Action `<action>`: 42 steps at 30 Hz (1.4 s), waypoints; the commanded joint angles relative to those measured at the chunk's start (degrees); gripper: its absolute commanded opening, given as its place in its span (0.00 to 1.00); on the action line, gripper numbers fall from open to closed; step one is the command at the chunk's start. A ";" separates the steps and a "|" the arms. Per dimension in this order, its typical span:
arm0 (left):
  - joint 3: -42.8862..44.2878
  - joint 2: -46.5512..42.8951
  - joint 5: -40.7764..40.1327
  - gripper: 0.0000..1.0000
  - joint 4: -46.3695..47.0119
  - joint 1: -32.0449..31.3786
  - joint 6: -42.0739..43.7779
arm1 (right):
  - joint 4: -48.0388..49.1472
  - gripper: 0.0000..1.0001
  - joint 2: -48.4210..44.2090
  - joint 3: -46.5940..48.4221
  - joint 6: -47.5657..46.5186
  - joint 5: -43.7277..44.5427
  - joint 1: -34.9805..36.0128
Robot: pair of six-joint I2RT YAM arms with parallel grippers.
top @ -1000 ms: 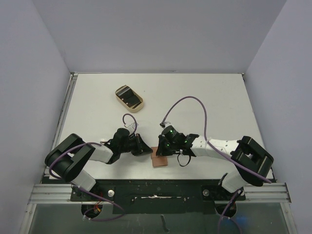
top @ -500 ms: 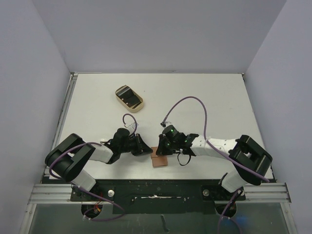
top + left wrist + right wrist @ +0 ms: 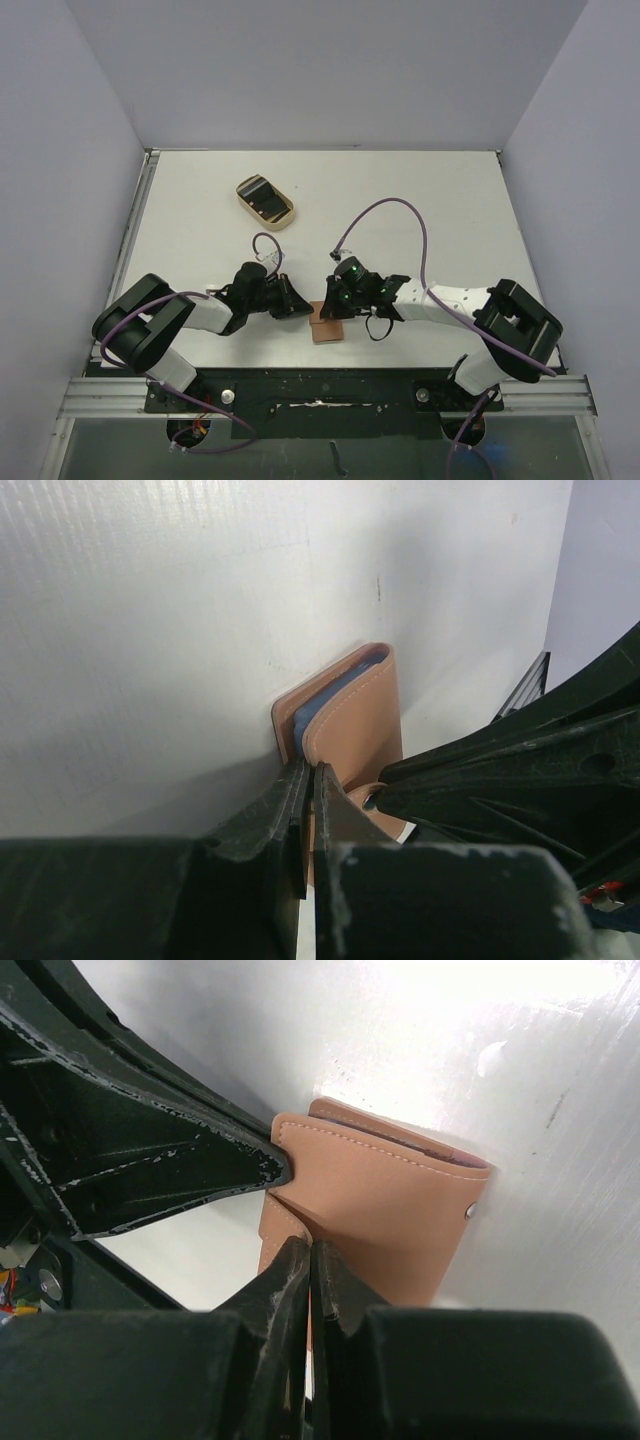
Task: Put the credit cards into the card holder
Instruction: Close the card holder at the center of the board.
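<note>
The brown card holder (image 3: 327,329) lies near the table's front edge between both grippers. In the left wrist view the card holder (image 3: 357,715) is nearly closed, with blue-grey lining showing at its fold. My left gripper (image 3: 310,778) is shut on its near edge. In the right wrist view my right gripper (image 3: 311,1253) is shut on a flap of the card holder (image 3: 385,1210), whose snap stud (image 3: 469,1210) shows at the right. From above, the left gripper (image 3: 301,308) and the right gripper (image 3: 332,311) meet over it. Dark credit cards (image 3: 263,199) lie in the tan tray.
The tan oval tray (image 3: 284,218) sits at the back left of the white table (image 3: 420,200). Purple cables loop over both arms. The black frame rail (image 3: 320,385) runs just in front of the card holder.
</note>
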 commanded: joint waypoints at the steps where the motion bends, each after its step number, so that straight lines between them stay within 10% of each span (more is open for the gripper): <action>1: 1.52 -1.04 -1.14 0.00 -0.09 -0.41 1.76 | -0.58 0.00 -3.12 0.08 -0.26 0.25 -0.43; 42: 2.96 -7.35 -6.19 0.14 -8.58 -1.10 3.70 | 2.21 0.00 0.49 -3.01 -0.59 -1.61 -1.76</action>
